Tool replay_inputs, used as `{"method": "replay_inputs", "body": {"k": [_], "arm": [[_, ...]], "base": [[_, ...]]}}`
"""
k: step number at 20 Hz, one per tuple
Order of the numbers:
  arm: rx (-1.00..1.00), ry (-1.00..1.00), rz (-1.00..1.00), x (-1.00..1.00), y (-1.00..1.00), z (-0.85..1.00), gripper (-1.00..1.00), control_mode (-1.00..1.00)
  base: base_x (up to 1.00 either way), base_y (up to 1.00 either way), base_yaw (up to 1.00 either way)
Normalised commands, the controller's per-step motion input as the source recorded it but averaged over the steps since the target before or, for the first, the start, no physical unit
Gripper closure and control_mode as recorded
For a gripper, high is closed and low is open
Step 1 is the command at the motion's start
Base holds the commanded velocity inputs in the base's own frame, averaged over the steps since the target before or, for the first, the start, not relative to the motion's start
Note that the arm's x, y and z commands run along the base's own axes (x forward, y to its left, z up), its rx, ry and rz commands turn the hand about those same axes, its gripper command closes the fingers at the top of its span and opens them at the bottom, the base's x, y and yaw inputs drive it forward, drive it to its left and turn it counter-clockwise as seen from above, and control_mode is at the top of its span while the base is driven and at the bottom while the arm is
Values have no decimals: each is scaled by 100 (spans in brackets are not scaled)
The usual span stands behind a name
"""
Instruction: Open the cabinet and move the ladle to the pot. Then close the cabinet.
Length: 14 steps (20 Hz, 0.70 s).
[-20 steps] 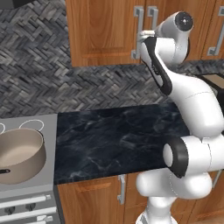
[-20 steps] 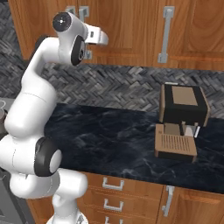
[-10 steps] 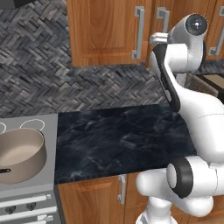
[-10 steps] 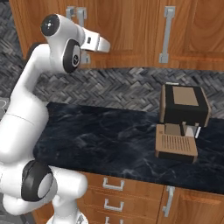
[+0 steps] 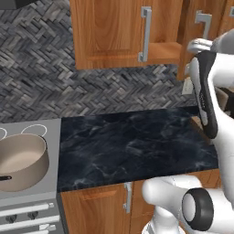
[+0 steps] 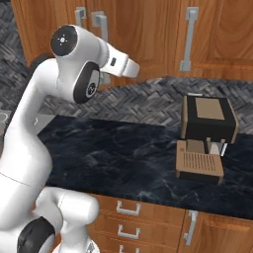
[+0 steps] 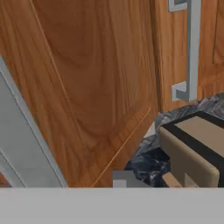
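Dark marble counter (image 5: 137,146), warm-brown panelled cabinet (image 5: 109,32), silver bar handle (image 5: 145,34), beige pot (image 5: 20,167), gripper state unclear

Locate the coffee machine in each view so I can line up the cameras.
Left base view: coffee machine at the right edge, mostly hidden behind the arm.
Right base view: coffee machine centre right, on the counter.
Hand view: coffee machine lower right.
Shared landmark: the dark marble counter beneath it.

A brown-and-black coffee machine (image 6: 206,136) is seen on the dark marble counter (image 6: 123,158), at three o'clock.
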Motion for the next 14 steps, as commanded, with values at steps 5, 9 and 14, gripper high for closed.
{"method": "replay_inputs", "body": {"k": [5, 9, 14], "arm": [[1, 0, -1, -100, -98, 0, 100, -100], [0, 0, 0, -88, -25, 0, -100, -100], [-1, 0, 0, -96, 68, 17, -100, -100]], "base": [[0, 0, 0], [0, 0, 0], [0, 0, 0]]}}
